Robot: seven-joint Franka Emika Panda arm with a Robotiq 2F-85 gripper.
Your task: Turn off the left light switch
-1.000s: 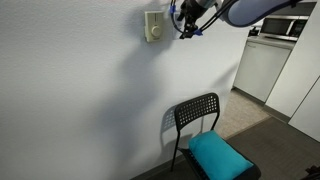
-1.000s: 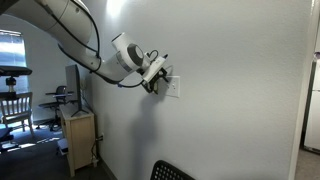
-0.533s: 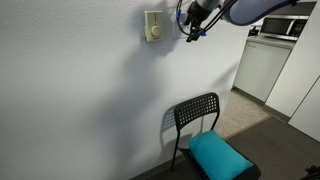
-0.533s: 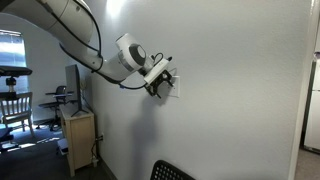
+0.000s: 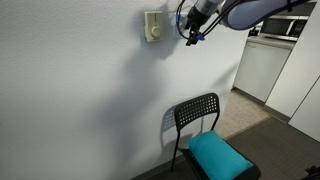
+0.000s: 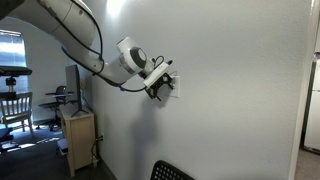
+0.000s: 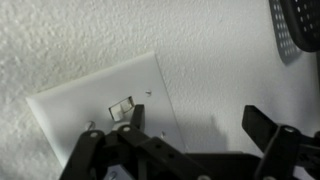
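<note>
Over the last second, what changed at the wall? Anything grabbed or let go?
The end effector shifted only a little, dipping slightly, at the white switch plate beside the cream dial plate. Most of that travel came in the first half second, with hardly any since. Nothing was grabbed or let go, and the jaws stand open. The dial plate and chair are unchanged.

The arm (image 6: 88, 30) comes in from high up in an exterior view, bends downward and then levels out. Its white wrist (image 6: 130, 56) carries the black gripper (image 6: 160, 85) forward with a marked downward tilt, a little below the wrist itself. In the wrist view the two dark fingers (image 7: 128, 125) rise from the bottom edge, one near the middle and one toward the right side, and the jaws stand wide apart.
</note>
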